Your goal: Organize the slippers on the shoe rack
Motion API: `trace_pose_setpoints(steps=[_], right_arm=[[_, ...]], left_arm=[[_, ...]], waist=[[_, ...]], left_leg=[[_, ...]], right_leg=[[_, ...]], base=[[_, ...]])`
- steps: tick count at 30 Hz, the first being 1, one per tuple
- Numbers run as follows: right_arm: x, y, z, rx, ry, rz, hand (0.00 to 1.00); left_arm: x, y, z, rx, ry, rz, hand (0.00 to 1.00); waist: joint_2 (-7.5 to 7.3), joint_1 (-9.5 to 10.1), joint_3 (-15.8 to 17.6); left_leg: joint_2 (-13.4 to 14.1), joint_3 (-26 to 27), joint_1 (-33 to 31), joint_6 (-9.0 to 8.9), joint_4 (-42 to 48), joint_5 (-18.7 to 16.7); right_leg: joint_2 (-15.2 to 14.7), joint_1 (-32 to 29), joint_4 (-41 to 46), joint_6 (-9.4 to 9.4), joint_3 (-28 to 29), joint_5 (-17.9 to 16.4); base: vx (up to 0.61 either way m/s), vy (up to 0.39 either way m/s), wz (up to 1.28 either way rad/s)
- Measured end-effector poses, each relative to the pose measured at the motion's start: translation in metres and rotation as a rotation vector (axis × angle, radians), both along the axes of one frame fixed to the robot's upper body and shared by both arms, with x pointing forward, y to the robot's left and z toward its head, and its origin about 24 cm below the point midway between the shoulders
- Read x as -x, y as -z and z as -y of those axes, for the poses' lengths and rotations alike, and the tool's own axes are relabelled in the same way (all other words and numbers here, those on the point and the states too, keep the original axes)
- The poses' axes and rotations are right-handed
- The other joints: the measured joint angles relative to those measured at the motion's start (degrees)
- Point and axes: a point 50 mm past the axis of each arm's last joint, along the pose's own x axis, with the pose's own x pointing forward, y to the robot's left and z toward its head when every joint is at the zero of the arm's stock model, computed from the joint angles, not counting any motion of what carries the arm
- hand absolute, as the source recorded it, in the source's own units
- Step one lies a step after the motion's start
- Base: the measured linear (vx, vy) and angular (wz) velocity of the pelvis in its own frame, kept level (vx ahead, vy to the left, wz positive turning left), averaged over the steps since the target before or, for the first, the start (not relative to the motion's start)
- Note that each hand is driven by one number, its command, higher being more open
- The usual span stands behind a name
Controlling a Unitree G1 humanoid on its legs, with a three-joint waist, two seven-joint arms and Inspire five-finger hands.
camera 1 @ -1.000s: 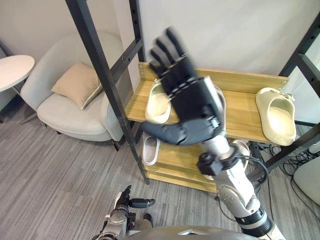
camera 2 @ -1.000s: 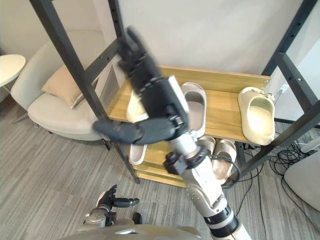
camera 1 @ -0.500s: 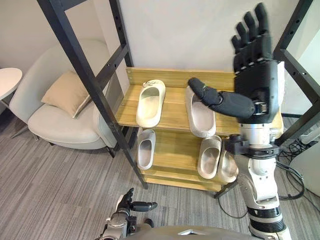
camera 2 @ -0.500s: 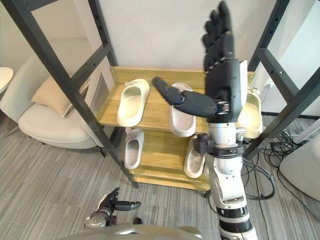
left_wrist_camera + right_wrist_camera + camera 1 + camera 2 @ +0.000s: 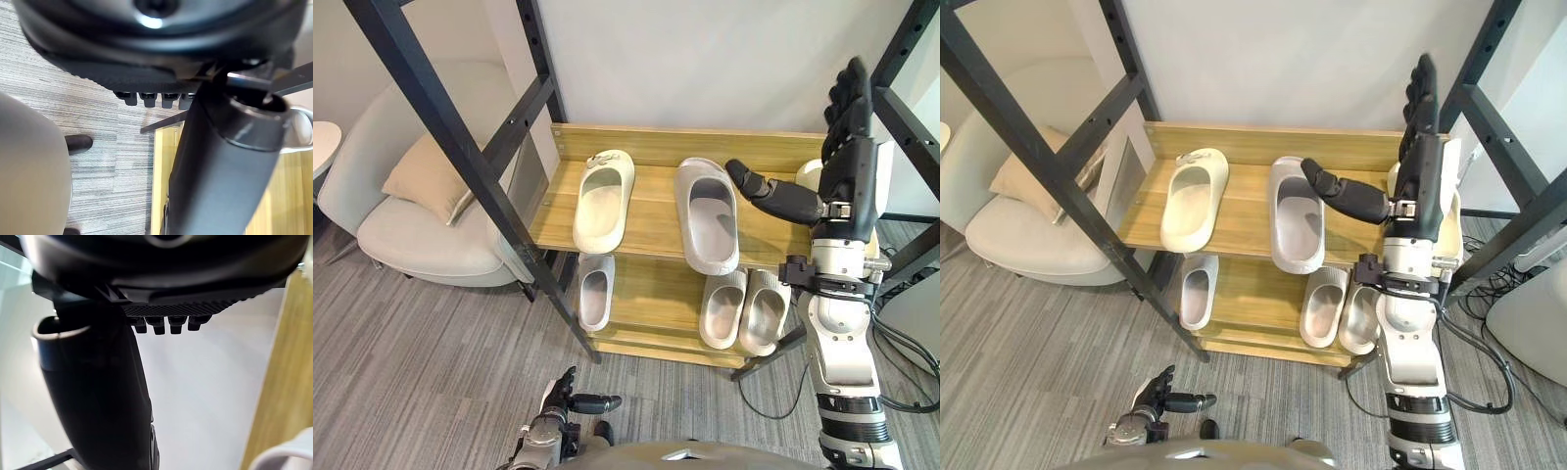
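The shoe rack is being viewed from above by the two eye views, set side by side on the head and facing forward and down from some way off. The same rack, armchair, grey floor, raised right hand and low left hand are being shared by both, slightly offset. The left wrist view is being taken from very close along its own hand, facing the floor and a rack edge. The right wrist view is being taken equally close, facing the white wall and the rack's wooden edge.
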Motion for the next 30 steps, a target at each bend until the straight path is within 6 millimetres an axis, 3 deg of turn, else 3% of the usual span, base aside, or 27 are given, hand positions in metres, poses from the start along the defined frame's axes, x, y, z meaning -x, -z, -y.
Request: trace_pose_setpoints(steps=[12, 13, 20, 30], right_arm=[[-0.019, 0.024, -0.002, 0.087, -0.042, -0.160, 1.00], [-0.019, 0.027, -0.003, 0.088, -0.044, -0.174, 0.00], [-0.023, 0.040, -0.009, 0.105, -0.083, -0.242, 0.00], [-0.028, 0.027, -0.014, 0.129, -0.122, -0.194, 0.00]], left_arm=[[-0.003, -0.002, -0.003, 0.000, 0.010, 0.013, 1.00], [-0.004, -0.002, -0.003, 0.000, 0.010, 0.015, 1.00], [-0.006, -0.004, -0.006, -0.007, 0.013, 0.034, 1.00], [-0.007, -0.004, -0.007, -0.009, 0.013, 0.036, 1.00]], waist=[[-0.95, 0.42, 0.3], [-0.97, 0.48, 0.3], [-1.76, 0.71, 0.8], [-1.99, 0.73, 0.9]], left_leg=[[-0.5, -1.9, -2.7, 0.18, 0.4, 0.0], [-0.5, -2.1, -2.8, 0.18, 0.4, 0.0], [-0.7, -2.9, -3.5, 0.18, 0.4, 0.0], [-0.8, -3.3, -3.8, 0.23, 0.4, 0.1]], right_leg=[[-0.2, -1.6, -0.4, 0.22, -1.1, 0.1], [-0.2, -1.6, -0.4, 0.23, -1.1, 0.1], [-0.3, -1.8, -0.7, 0.25, -1.2, 0.1], [-0.4, -1.8, -1.2, 0.26, -1.4, 0.1]], base=[[0.00, 0.001, 0.07], [0.01, 0.005, 0.10], [0.00, 0.004, 0.05], [0.00, 0.002, 0.01]])
